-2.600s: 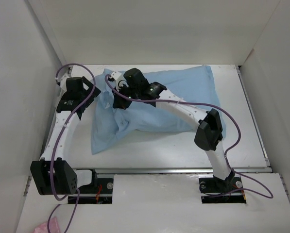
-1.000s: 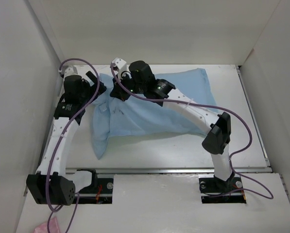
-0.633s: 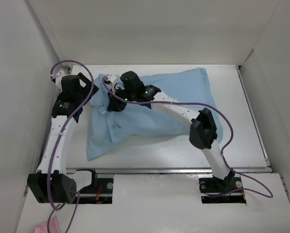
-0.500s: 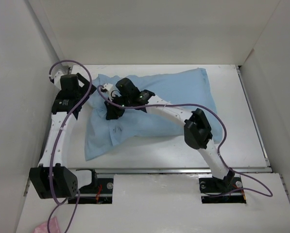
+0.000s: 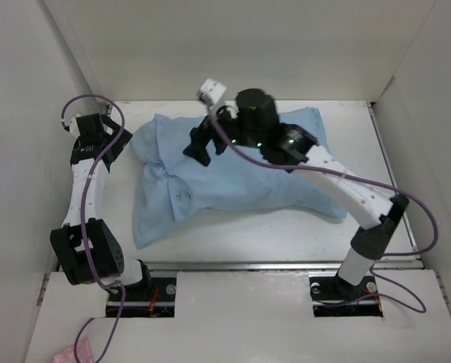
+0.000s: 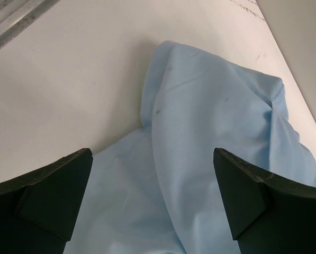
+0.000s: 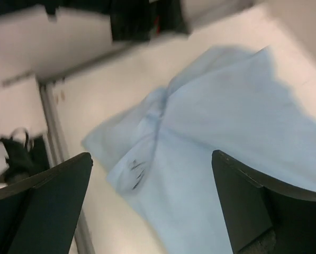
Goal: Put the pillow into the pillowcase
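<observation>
A wrinkled, bulging light-blue pillowcase (image 5: 233, 170) is lying across the middle of a white bench (image 5: 285, 231), while the left claw (image 6: 151, 154) by its left edge and the right claw (image 7: 151, 154) above it are hovering with fingers spread apart, gripping nothing.

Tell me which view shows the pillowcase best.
The top external view: nearly all the pillowcase lies in frame, partly crossed by the right arm. The left wrist shows one wrinkled end; the right wrist a blurred part.
</observation>
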Available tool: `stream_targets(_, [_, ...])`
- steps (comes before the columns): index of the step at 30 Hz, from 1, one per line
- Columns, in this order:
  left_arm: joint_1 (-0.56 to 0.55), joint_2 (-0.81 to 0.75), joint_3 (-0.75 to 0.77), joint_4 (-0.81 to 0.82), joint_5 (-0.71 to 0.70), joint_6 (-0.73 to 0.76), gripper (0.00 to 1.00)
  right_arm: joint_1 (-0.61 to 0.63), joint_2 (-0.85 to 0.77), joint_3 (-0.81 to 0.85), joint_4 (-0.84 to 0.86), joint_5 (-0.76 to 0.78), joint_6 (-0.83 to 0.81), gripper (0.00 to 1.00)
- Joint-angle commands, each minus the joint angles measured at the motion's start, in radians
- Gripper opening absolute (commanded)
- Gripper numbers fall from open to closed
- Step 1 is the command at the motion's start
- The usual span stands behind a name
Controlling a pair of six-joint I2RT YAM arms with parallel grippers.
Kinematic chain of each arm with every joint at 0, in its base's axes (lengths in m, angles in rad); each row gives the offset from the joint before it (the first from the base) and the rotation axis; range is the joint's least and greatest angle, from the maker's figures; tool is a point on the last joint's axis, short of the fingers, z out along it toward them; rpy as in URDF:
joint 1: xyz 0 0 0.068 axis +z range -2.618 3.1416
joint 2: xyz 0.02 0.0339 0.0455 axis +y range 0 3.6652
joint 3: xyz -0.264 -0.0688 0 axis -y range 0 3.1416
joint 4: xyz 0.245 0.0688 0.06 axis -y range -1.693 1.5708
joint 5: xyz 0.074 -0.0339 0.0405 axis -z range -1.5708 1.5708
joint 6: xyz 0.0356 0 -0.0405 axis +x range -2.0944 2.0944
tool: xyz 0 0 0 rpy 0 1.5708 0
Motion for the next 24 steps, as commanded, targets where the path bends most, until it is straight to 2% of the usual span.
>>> stream_targets(1, [0.039, 0.042, 0.057, 0.093, 0.083, 0.035, 0.99, -0.135, -0.065, -0.013, 0.062, 0.101, 0.083, 1.00])
stream_targets(2, [0.050, 0.056, 0.057, 0.111, 0.109, 0.035, 0.99, -0.187, -0.065, -0.013, 0.051, 0.058, 0.138, 1.00])
stream_targets(3, [0.050, 0.071, 0.066, 0.127, 0.123, 0.046, 0.99, -0.291, -0.065, -0.013, 0.051, 0.020, 0.167, 1.00])
stream_targets(6, [0.059, 0.162, 0.102, 0.164, 0.144, 0.055, 0.99, -0.439, -0.039, -0.013, 0.011, 0.007, 0.241, 1.00])
stream_targets(7, [0.059, 0.223, 0.134, 0.164, 0.161, 0.067, 0.99, -0.526, -0.024, -0.004, 0.000, 0.007, 0.253, 1.00])
stream_targets(10, [0.059, 0.306, 0.164, 0.196, 0.259, 0.077, 0.99, -0.676, 0.011, -0.004, -0.009, 0.016, 0.290, 1.00])
stream_targets(14, [0.059, 0.439, 0.213, 0.246, 0.327, 0.067, 0.99, -0.804, 0.091, 0.055, -0.055, 0.094, 0.301, 1.00])
stream_targets(18, [0.038, 0.531, 0.256, 0.256, 0.336, 0.076, 0.99, -0.939, 0.217, 0.105, -0.086, 0.059, 0.384, 1.00])
stream_targets(21, [0.004, 0.596, 0.305, 0.256, 0.336, 0.089, 0.99, -1.004, 0.277, 0.138, -0.086, 0.006, 0.411, 1.00])
stream_targets(24, [-0.034, 0.644, 0.350, 0.256, 0.355, 0.089, 0.99, -1.004, 0.343, 0.151, -0.086, -0.010, 0.411, 1.00])
